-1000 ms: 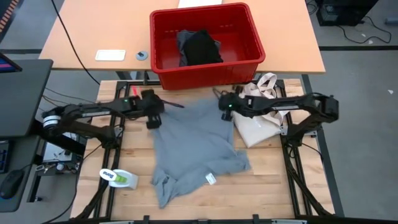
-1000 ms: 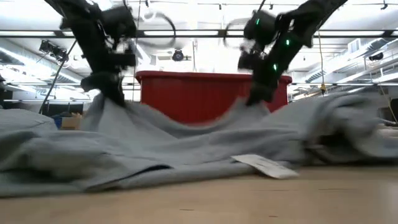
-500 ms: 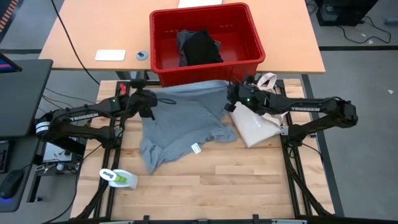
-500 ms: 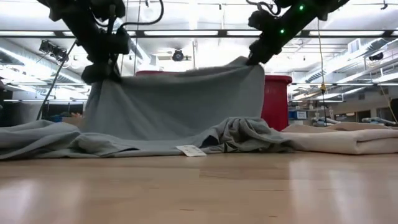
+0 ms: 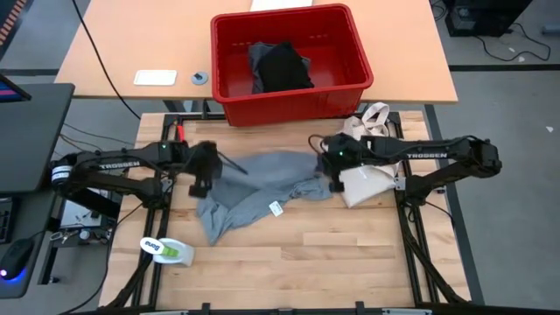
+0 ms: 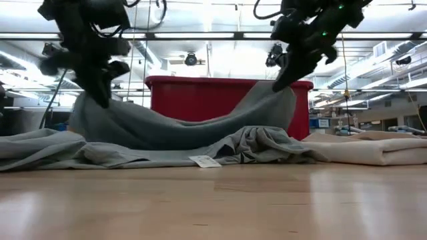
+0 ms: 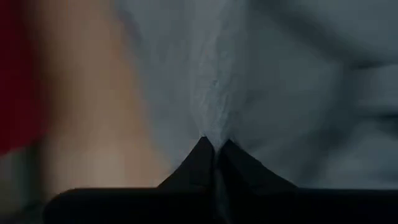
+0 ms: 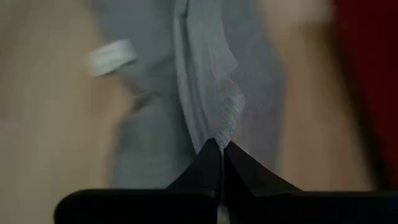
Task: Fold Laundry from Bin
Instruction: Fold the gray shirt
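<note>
Grey T-shirt (image 5: 262, 185): bunched across the middle of the wooden table (image 5: 350, 254), in the centre of the high view, its far edge lifted off the surface and sagging between two held corners, the rest lying crumpled with a white tag (image 5: 275, 208) showing near its lower edge. Left gripper (image 5: 199, 182): at centre left of the high view, jaws pressed together on the shirt's left corner; the left wrist view shows cloth pinched at the fingertips (image 7: 214, 152). Right gripper (image 5: 333, 168): at centre right, jaws likewise pinching the shirt's right corner, cloth gathered at the fingertips (image 8: 219, 152) in the right wrist view. Red bin (image 5: 229, 77): at upper centre, beyond the shirt, on the adjoining tan table, holding a black garment (image 5: 284, 66) over a bit of grey cloth. Cream tote bag (image 5: 363, 179): just right of the shirt, under the right arm, loop handles toward the bin. White-and-green bottle (image 5: 166, 250): lying on its side at lower left of the table, apart from the shirt.
</note>
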You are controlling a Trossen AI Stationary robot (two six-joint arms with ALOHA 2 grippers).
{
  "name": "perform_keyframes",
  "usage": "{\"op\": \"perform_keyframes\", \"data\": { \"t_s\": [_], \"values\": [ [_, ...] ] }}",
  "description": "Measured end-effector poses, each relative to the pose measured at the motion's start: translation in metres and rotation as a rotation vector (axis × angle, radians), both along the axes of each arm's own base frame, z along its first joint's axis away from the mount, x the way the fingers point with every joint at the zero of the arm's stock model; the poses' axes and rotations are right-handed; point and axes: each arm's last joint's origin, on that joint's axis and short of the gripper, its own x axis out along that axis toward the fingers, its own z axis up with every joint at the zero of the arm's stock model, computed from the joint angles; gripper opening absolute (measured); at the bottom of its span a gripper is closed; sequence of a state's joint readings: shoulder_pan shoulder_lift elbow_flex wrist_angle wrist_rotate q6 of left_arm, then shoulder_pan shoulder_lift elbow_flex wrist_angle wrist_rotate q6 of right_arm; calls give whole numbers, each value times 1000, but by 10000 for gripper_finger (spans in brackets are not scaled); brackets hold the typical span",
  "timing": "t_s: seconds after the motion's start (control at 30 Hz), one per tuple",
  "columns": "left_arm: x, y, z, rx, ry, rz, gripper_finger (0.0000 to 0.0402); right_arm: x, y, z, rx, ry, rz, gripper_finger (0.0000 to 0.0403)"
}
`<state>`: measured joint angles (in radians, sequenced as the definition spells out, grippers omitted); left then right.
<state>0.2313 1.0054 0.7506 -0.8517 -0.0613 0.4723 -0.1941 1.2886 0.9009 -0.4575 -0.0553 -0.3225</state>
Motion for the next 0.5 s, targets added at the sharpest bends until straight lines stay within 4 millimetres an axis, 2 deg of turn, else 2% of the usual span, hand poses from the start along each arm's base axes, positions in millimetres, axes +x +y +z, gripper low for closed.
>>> {"op": "perform_keyframes", "data": {
  "t_s": [0.1,0.17,0.23,0.3,0.4,0.43,0.5],
  "values": [
    [3,-13,0,-109,-26,-93,24,1,13,-1,9,14,108,16],
    [3,-13,0,-71,-15,-81,24,2,16,0,-40,8,91,16],
    [2,-7,0,45,3,-15,24,4,10,2,-141,-12,-2,16],
    [3,6,3,235,3,119,24,6,-2,7,-288,-39,-147,16],
    [4,35,18,606,-77,502,25,11,-28,19,-497,-135,-443,20],
    [3,44,23,680,-125,627,26,11,-36,23,-524,-168,-510,24],
    [0,55,27,710,-143,699,36,9,-47,25,-517,-191,-506,41]
  ]
}}
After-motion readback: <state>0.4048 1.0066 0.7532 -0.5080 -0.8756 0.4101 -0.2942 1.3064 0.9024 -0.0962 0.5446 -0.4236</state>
